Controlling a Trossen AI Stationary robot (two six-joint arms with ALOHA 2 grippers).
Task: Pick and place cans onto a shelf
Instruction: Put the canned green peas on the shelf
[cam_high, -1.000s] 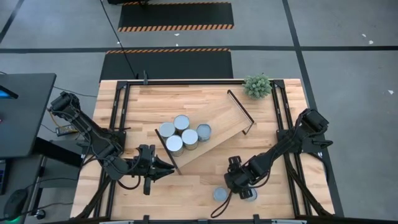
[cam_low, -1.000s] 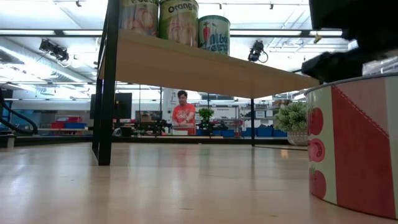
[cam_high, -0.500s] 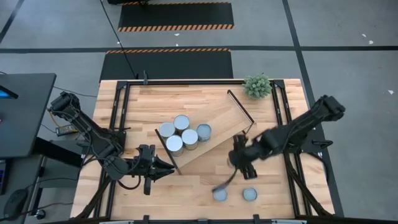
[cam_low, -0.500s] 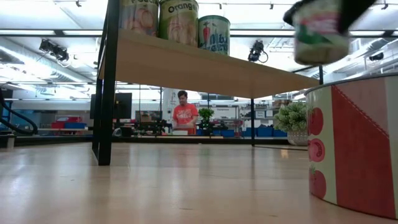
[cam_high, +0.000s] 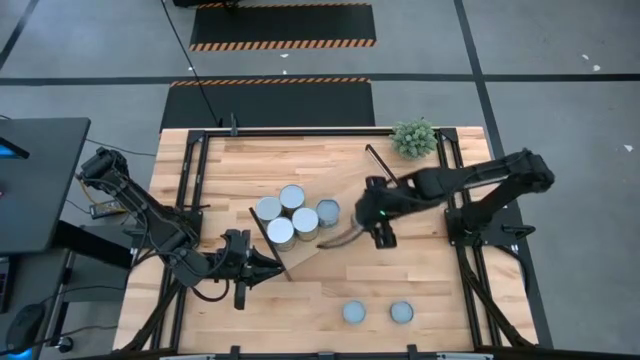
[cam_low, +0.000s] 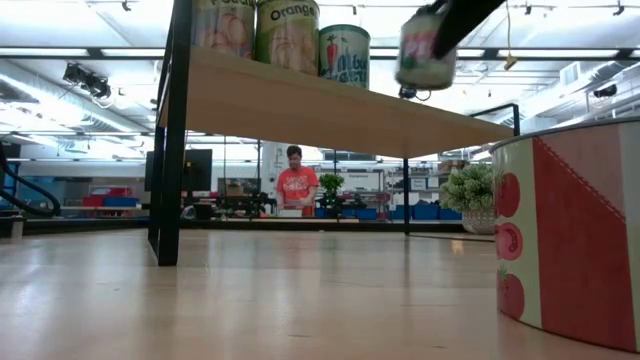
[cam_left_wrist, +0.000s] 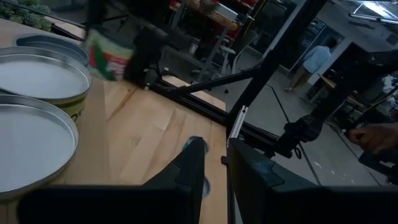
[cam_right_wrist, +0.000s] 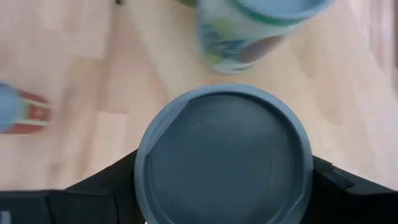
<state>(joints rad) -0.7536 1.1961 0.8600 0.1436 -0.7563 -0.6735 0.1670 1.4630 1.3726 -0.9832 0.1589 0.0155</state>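
Short can with a printed label and a blue-grey lid (cam_right_wrist: 224, 155) sits clamped in my right gripper (cam_high: 377, 213), hanging above the long light-wood shelf (cam_high: 362, 195) beside five cans (cam_high: 296, 213). My left gripper (cam_high: 262, 268) waits nearly closed, holding nothing

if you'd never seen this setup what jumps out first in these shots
First, the right gripper, shut on a can and holding it in the air over the middle of the shelf. Next, the cluster of five cans already standing at the shelf's left end. Two more cans sit on the table near its front edge, and the left gripper rests by the shelf's left end.
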